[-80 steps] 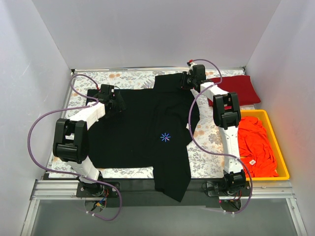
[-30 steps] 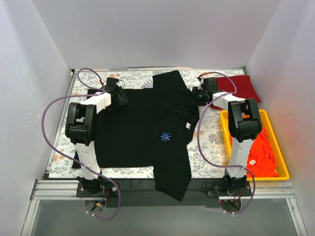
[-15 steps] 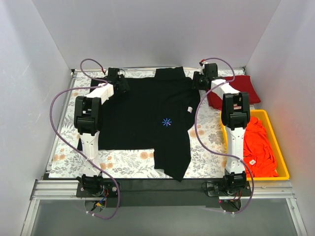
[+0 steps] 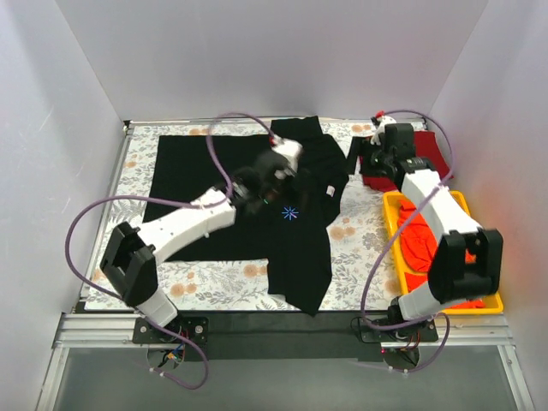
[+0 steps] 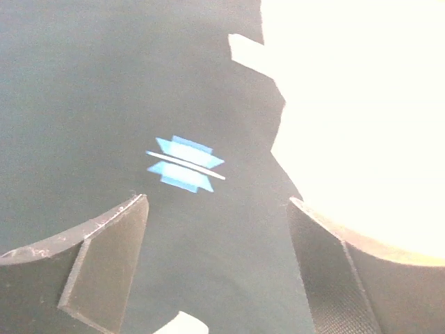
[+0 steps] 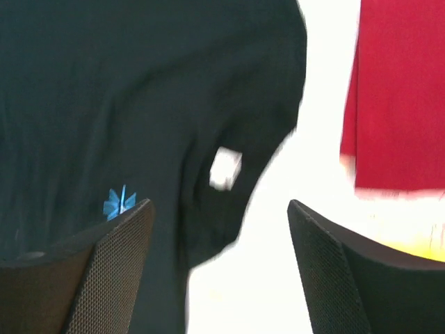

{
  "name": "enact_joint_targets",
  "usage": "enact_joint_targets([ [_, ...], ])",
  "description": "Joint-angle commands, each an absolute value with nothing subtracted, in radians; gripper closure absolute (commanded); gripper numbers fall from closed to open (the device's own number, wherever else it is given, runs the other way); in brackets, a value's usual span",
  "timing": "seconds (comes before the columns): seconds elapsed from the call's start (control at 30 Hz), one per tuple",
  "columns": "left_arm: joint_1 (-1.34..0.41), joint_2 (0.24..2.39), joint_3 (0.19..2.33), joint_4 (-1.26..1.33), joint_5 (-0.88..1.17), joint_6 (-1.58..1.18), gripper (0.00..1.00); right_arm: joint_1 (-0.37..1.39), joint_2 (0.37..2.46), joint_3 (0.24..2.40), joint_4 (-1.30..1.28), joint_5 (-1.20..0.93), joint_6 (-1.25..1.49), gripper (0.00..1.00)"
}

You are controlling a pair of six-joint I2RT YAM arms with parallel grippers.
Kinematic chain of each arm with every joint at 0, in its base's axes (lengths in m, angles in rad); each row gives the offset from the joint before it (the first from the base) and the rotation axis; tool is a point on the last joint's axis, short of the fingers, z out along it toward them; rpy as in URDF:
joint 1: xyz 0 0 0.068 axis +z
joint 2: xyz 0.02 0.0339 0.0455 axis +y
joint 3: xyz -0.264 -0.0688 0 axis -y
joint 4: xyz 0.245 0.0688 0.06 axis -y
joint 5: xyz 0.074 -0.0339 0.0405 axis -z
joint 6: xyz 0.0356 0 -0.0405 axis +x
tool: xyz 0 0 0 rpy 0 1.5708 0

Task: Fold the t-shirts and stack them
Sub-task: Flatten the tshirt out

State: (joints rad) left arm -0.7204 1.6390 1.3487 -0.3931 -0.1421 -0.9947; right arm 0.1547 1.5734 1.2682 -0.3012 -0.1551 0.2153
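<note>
One blue asterisk logo (image 5: pixel 185 164) marks black t-shirt (image 4: pixel 193 171); left end effector (image 5: pixel 215 216), right end effector (image 6: pixel 220 212) both released

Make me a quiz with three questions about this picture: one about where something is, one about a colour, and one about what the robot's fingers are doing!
1. Where are the orange shirts?
A. on the floor
B. in the bin
C. on the wall

2. What colour is the logo on the black shirt?
A. blue
B. green
C. pink

3. The left fingers over the black shirt are:
A. open
B. shut on the shirt
C. shut on a toy

Answers:
1 B, the orange cloth lies inside the bin's yellow walls.
2 A, the little star mark shows blue in the top and wrist views.
3 A, the left wrist view shows them apart with nothing between.
</note>
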Motion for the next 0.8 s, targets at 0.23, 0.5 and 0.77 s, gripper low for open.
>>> enact_joint_targets([
  [0.23,-1.256,1.699,1.295,-0.563,-0.156,-0.951,0.32,0.153,1.148,0.898,-0.451,-0.086,0.284,0.26],
  [0.5,-1.308,1.848,1.342,-0.585,-0.118,-0.985,0.4,0.149,1.008,0.764,-0.472,-0.038,0.287,0.27],
  [0.77,-1.325,1.967,1.37,-0.604,-0.086,-0.986,0.42,0.149,0.963,0.716,-0.479,-0.038,0.29,0.27],
])
